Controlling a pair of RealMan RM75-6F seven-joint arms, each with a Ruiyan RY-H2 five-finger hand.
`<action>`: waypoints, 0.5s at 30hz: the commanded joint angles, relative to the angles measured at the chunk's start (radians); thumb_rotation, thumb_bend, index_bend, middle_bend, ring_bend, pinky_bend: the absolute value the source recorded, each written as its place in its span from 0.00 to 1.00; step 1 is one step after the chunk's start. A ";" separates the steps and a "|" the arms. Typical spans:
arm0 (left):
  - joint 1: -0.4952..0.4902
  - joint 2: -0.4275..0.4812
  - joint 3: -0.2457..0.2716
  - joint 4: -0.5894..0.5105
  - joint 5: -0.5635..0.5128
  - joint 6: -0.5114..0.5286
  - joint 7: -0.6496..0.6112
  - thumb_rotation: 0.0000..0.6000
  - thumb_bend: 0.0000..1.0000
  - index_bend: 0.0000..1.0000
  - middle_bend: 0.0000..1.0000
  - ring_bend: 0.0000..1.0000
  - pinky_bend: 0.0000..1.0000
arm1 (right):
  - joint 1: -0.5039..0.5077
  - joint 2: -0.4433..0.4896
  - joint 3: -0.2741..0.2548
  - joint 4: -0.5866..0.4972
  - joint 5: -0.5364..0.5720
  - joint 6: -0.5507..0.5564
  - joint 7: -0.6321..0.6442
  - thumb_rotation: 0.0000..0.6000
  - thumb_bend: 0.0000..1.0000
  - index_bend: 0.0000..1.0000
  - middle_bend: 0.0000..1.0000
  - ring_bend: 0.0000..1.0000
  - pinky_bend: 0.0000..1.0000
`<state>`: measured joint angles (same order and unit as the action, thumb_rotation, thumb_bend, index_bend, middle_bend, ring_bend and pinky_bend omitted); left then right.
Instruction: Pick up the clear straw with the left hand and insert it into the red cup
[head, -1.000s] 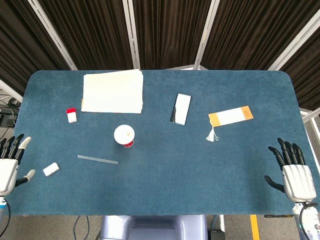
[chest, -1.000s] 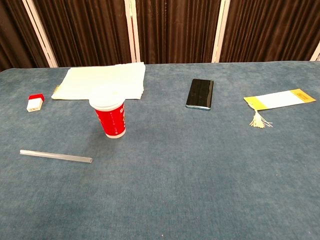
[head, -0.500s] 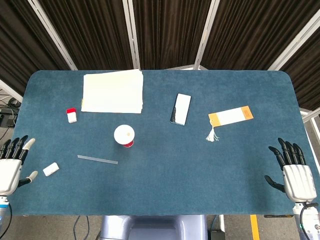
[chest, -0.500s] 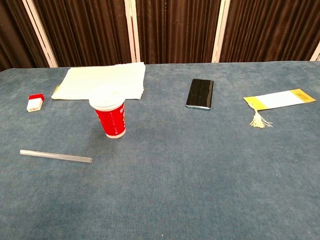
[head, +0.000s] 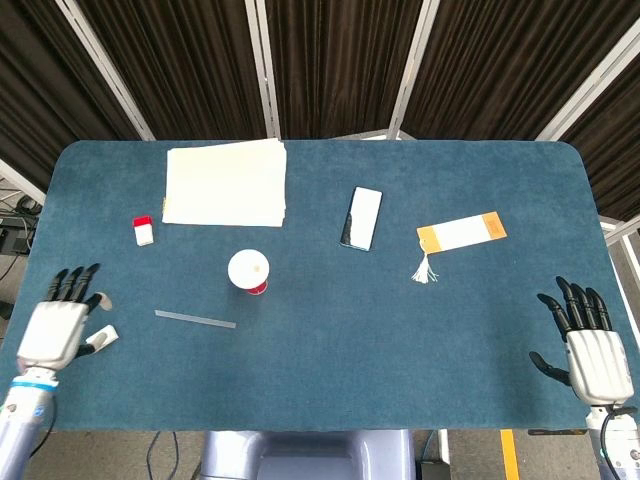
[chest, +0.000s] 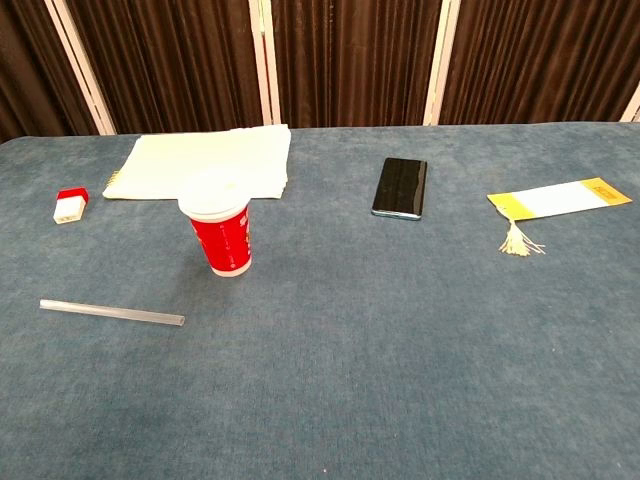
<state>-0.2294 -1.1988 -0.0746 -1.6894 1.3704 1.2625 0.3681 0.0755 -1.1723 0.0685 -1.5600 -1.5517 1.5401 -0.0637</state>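
The clear straw (head: 195, 319) (chest: 111, 312) lies flat on the blue table, left of centre and near the front. Just behind and right of it stands the red cup (head: 249, 271) (chest: 222, 233), upright under a white lid. My left hand (head: 58, 322) hovers over the table's left edge with fingers spread and nothing in it, well left of the straw. My right hand (head: 587, 343) stays at the front right corner, fingers apart and empty. Neither hand shows in the chest view.
A small white block (head: 104, 338) lies partly under my left hand. A red-and-white eraser (head: 143, 230), a stack of pale paper (head: 225, 183), a black phone (head: 361, 217) and a tasselled bookmark (head: 460, 233) lie farther back.
My left hand has moved right and forward, from off the table's left edge to above it, over the white block. The right hand and all objects have stayed put.
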 joint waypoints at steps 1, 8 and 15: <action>-0.060 -0.067 -0.024 0.002 -0.065 -0.070 0.077 1.00 0.29 0.47 0.00 0.00 0.00 | 0.000 0.002 0.001 -0.001 0.002 -0.001 0.005 1.00 0.14 0.16 0.00 0.00 0.00; -0.129 -0.162 -0.036 0.028 -0.166 -0.149 0.179 1.00 0.33 0.48 0.00 0.00 0.00 | 0.000 0.005 0.001 -0.003 0.008 -0.007 0.018 1.00 0.14 0.16 0.00 0.00 0.00; -0.180 -0.238 -0.050 0.053 -0.251 -0.187 0.246 1.00 0.33 0.49 0.00 0.00 0.00 | 0.001 0.007 0.003 -0.004 0.015 -0.014 0.027 1.00 0.14 0.16 0.00 0.00 0.00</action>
<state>-0.3953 -1.4199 -0.1200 -1.6452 1.1384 1.0873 0.5983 0.0764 -1.1649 0.0711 -1.5643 -1.5366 1.5267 -0.0369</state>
